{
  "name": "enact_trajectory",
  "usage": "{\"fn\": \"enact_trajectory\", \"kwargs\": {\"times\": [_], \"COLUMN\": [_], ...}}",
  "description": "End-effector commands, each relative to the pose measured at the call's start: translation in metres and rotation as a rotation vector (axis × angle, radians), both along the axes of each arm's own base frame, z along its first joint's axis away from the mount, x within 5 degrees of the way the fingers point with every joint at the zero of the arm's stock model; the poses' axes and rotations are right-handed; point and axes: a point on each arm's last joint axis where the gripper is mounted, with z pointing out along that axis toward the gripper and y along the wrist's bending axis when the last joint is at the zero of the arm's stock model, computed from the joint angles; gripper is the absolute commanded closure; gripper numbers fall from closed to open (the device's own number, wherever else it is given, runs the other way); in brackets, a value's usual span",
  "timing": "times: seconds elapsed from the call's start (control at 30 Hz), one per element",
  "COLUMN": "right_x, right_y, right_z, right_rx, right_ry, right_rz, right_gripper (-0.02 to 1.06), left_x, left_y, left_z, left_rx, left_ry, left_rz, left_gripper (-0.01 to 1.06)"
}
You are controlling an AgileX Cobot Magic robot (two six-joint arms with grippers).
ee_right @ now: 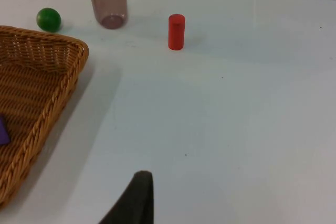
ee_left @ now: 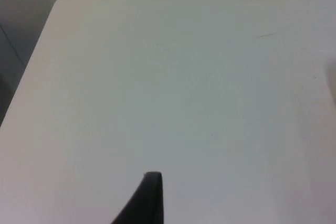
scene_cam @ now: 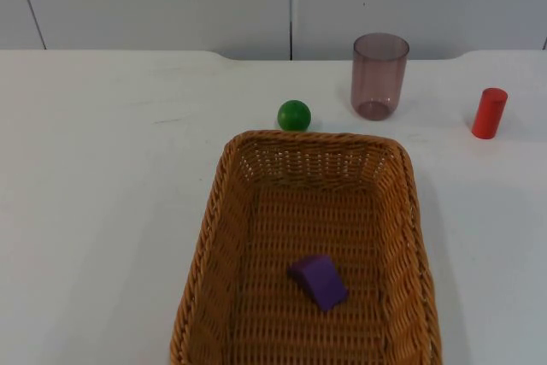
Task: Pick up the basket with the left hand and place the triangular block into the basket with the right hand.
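A brown wicker basket (scene_cam: 316, 137) stands on the white table, in the middle near the front. A purple triangular block (scene_cam: 319, 280) lies on the basket's floor, and nothing holds it. My left gripper (ee_left: 149, 198) hovers over bare table top near the table's left end, away from the basket. My right gripper (ee_right: 137, 198) hangs over the table to the right of the basket (ee_right: 79, 51), apart from its rim. In the right wrist view a sliver of the purple block (ee_right: 2, 129) shows inside the basket.
A green ball (scene_cam: 294, 115) sits just behind the basket's far rim. A smoky translucent cup (scene_cam: 379, 76) stands behind it to the right. A red cylinder (scene_cam: 490, 113) stands upright at the far right. The grey partition wall closes the back.
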Motion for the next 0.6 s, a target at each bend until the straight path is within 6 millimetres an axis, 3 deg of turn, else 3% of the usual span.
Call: {"fn": "enact_trajectory", "kwargs": {"times": [0.0,0.57], "right_x": [0.0,0.0], "right_y": [0.0,-0.0002], "right_z": [-0.0002,-0.0001], "right_rx": [0.0,0.001], "right_ry": [-0.005,-0.005], "right_rz": [0.0,-0.002], "right_gripper": [0.0,0.0], "left_x": [-0.0001,-0.0001], "left_y": [0.0004,0.0005], "left_z": [-0.0014,-0.0015], "left_rx": [-0.001,0.014], "left_ry": [0.004,0.004], "left_rz": [0.01,0.004], "left_gripper": [0.0,0.0]}}
